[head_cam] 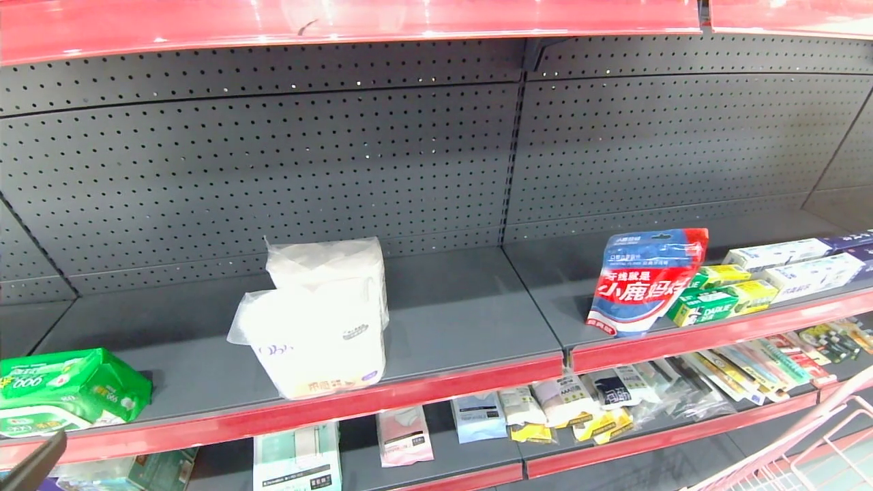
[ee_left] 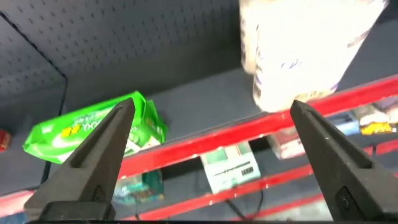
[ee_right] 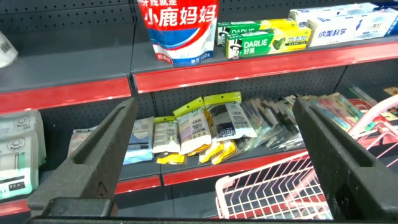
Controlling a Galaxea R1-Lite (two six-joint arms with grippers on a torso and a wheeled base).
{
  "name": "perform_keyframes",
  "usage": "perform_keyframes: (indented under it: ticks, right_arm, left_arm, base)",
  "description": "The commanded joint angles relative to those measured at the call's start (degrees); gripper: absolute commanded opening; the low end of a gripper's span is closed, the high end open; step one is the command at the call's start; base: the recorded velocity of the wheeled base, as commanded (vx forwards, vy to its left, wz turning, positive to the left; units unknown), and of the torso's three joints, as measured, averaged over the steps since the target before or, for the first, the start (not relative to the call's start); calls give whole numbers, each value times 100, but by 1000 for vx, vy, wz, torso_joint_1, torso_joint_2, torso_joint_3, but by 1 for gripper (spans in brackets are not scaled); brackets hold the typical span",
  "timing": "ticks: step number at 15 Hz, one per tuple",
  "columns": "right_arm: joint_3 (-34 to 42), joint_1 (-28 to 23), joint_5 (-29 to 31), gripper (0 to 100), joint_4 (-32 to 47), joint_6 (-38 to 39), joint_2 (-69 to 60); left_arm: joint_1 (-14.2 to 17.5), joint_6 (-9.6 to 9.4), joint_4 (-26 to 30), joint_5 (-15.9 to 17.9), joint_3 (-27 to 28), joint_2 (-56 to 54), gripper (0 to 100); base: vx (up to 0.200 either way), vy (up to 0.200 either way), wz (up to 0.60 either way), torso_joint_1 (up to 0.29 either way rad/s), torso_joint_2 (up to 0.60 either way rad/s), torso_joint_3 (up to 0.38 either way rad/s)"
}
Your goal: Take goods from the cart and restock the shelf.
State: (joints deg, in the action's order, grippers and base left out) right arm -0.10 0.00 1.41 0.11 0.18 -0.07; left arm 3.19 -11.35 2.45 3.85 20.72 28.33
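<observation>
1. While both arms hang short of the shelf [head_cam: 464,320], the left gripper [ee_left: 211,106] has its jaws spread wide with nothing between them. The right gripper [ee_right: 214,101] is the same, spread and holding nothing.
2. White tissue pack [head_cam: 320,341] stands at the front lip of the middle board. A second white pack [head_cam: 327,262] is right behind it, touching.
3. Green wipes pack [head_cam: 68,389] lies on the same board, well to the robot's left of the tissue pack, and is cut off at the frame edge.
4. Blue-red pouch [head_cam: 644,279] stands upright in the next bay, well to the right of the tissue pack. Green toothpaste boxes [head_cam: 723,296] sit just beyond it, partly hidden behind the pouch, with white boxes [head_cam: 811,273] farther on.
5. Small carded packets [head_cam: 566,402] lie on the board below the tissue pack, overlapping and hard to tell apart.
6. Pink wire cart [head_cam: 818,406] sits low and far right of the tissue pack, cropped, and I can't tell what it holds.
</observation>
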Motion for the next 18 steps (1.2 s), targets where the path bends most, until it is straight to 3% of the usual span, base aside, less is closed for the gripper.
perform_keyframes:
  ticks: [1,6,7,18]
  right_arm:
    - [1,0,-1,100,-2,-1,7]
    - [1,0,-1,100,-2,-1,7]
    - [1,0,-1,100,7,-9,7]
    - [1,0,-18,100,7,-18,7]
  left_arm:
    - [6,10,80,54,-359,-873,100]
    - [-3,54,1,45,-1615,-2402,100]
    - [-12,247,-570,45,-2002,-2394,100]
    - [-3,186,-517,81,-2064,-2394,100]
  base:
    - [0,0,0,0,0,0]
    - [0,0,0,0,0,0]
    - [0,0,0,0,0,0]
    - [0,0,55,0,0,0]
